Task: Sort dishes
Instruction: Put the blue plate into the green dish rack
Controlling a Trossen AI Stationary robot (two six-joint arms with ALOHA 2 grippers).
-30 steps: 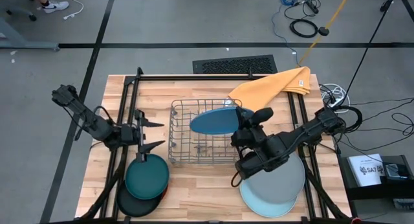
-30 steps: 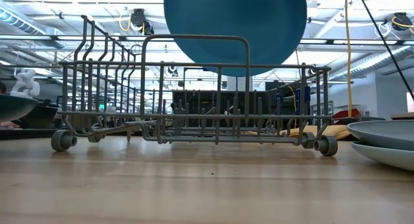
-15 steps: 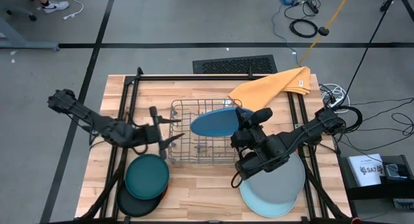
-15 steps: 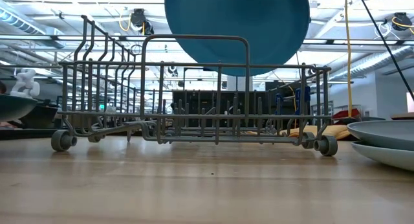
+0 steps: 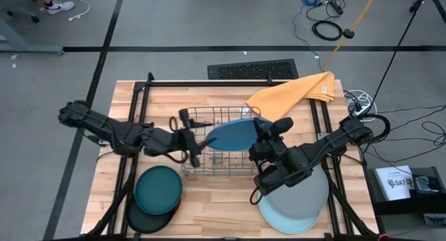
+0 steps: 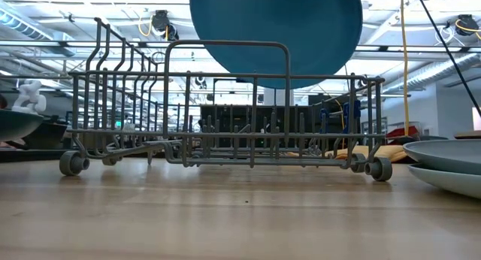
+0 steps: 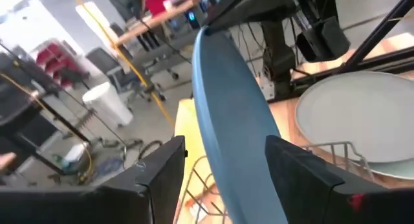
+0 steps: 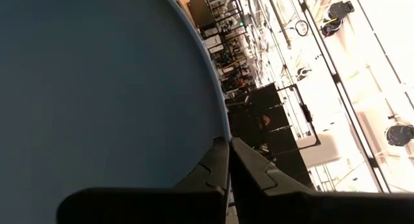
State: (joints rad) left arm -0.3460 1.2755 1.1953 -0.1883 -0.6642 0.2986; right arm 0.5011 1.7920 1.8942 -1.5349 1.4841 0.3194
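At the wire rack's (image 5: 209, 147) left side the left gripper (image 5: 189, 145) straddles, fingers apart, the edge of the bright blue plate (image 5: 233, 131), held above the rack by the right gripper (image 5: 259, 133) clamped on its right rim.

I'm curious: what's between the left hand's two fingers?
The bright blue plate stands edge-on between the left hand's open fingers, untouched, over the wire rack. The left wrist view shows it.

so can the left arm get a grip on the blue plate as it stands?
Probably yes. The right gripper holds the bright blue plate by its rim above the dish rack. The left gripper is open at the plate's free edge, which the left wrist view shows between its fingers.
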